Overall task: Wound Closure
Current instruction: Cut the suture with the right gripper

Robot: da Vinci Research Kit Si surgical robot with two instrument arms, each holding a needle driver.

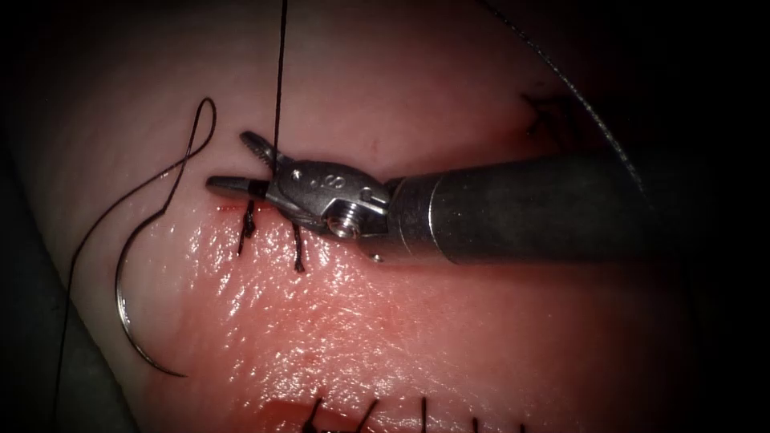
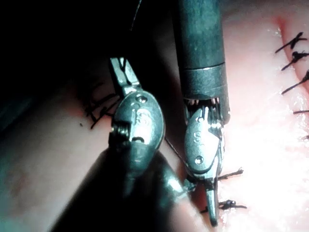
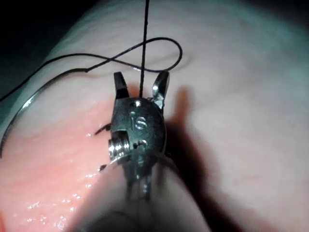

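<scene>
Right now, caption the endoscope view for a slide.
Right tool, jaws open around taut thread; needle lies free on tissue.

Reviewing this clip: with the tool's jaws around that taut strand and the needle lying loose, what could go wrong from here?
1. The right tool has open jaws astride the taut thread; closing off-target might cut at the wrong spot or nick the tissue.
2. The needle lies free on the tissue, held by nothing; tugged thread may drag it.

Two tools are seen close together over the tissue [image 2: 270, 145]. The right tool [image 2: 211, 205] hangs from its dark shaft, its jaws open and pointing down between two dark stitches [image 2: 231, 205]. Beside it, the left tool [image 2: 121, 72] is seen with its jaws slightly parted near other stitches.
</scene>
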